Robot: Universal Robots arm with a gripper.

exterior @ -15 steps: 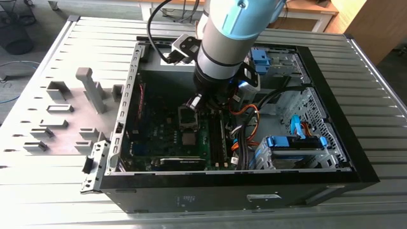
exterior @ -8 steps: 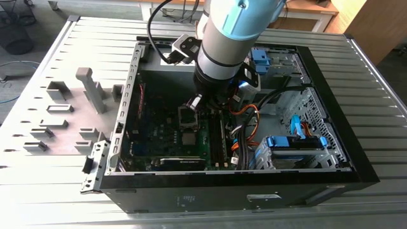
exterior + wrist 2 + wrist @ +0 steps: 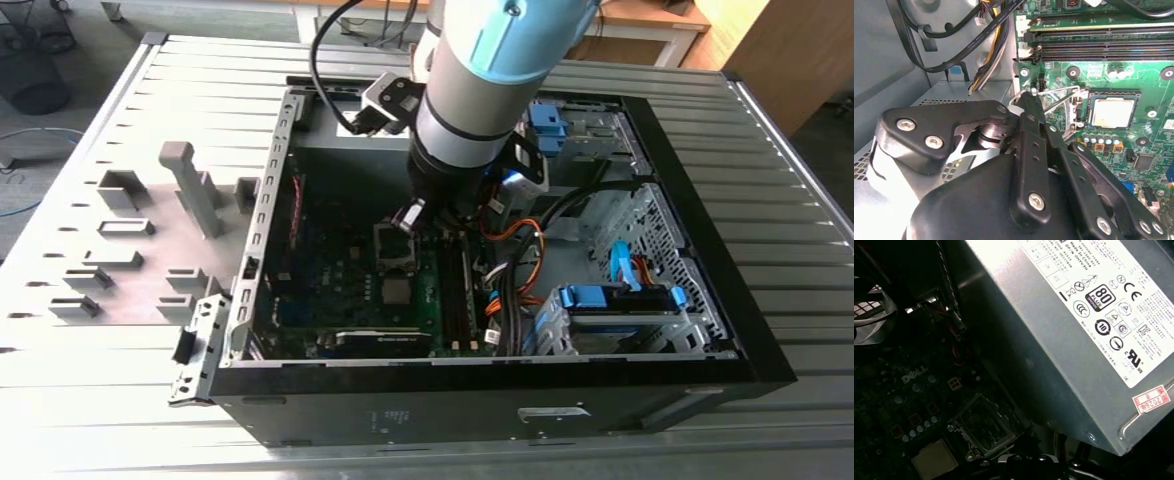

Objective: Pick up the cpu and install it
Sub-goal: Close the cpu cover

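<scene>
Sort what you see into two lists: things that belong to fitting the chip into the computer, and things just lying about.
Belongs to the job:
- chip, sitting in the socket
- gripper, close to that socket

Just lying about:
- grey blocks on the table
- power supply box
- memory slots
- blue drive bracket

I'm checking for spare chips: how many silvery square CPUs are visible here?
1. The small flat silvery-grey square cpu lies in its socket on the green motherboard, inside the open black computer case. Others could be hidden behind the robot arm.
</scene>
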